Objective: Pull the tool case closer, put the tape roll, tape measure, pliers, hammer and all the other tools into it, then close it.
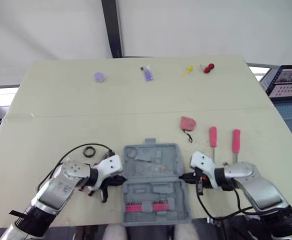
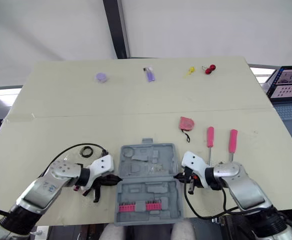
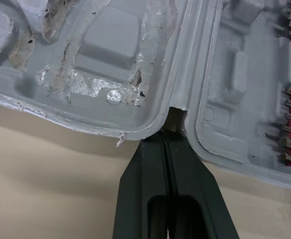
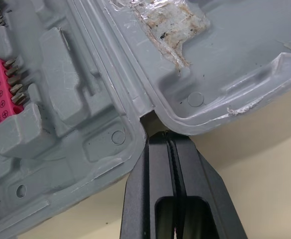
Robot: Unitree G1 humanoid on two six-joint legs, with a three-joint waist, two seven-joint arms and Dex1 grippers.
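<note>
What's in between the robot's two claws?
The open grey tool case sits between the left gripper and right gripper, as both eye views show.

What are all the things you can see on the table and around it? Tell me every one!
tool case: one, grey, open flat at the table's near edge
bit strips: two, red, in the case's near half
tape measure: one, red, beyond the case's right corner
screwdriver and hammer: one each, pink handles, right of the tape measure
tape roll: one, black ring, left of the case
purple bits: two, far edge
yellow bit: one, far edge
red bit: one, far edge
laptop: one, lit screen, past the table's right side
table: one, cream
left gripper: black, shut, at the case's hinge
right gripper: black, shut, at the hinge's other end
</note>
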